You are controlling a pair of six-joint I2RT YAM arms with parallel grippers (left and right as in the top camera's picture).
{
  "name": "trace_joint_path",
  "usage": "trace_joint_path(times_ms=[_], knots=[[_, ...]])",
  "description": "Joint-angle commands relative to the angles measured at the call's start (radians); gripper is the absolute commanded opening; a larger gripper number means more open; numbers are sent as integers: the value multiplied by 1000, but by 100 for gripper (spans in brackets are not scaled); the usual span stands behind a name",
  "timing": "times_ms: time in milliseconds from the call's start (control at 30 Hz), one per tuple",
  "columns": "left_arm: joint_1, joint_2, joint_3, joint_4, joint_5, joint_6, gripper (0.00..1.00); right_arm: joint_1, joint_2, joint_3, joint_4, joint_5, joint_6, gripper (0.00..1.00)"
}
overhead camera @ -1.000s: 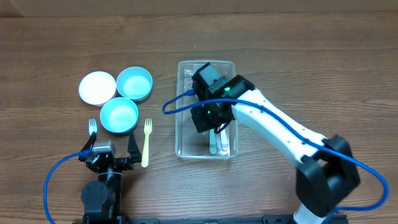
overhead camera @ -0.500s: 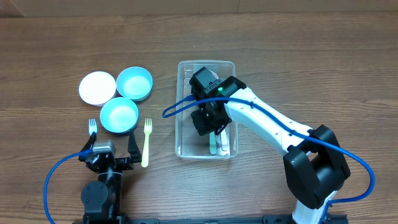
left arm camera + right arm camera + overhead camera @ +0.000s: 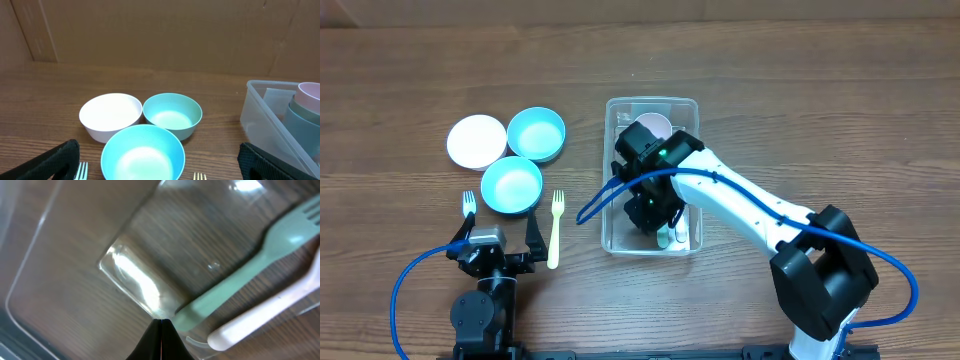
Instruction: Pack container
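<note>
links (image 3: 740, 200) white | right pincer (image 3: 161, 330) black | cable (image 3: 592, 208) blue

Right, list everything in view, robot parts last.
container: one, clear, table centre
pink cup: one, pink, far end of the container
grey-teal cup: one, grey-teal, under the pink cup
green fork: one, pale green, container floor
white utensil: one, white, beside the green fork
white bowl: one, white, far left
teal bowls: two, teal, beside the white bowl
yellow-green fork: one, left of the container
pale fork: one, left of the nearer teal bowl
table: brown wood
left arm: black, near edge, jaws open
right arm: white and black, inside the container, jaws shut
</note>
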Motion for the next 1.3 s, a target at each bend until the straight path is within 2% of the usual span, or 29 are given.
trace_joint_path(times_ms=[0,400,633,833,1267], knots=[[13,-10,-3,4,-9,26,100,23,3,0,6,13,-128,4],[13,-10,-3,3,-8,26,100,23,3,-13,23,54,-144,4],[13,-10,-3,3,-9,26,100,23,3,-123,159,54,-166,4],[13,-10,-3,3,-8,26,100,19,3,-125,231,71,-192,4],[13,-10,-3,3,-9,26,100,-4,3,-125,247,132,-221,4]])
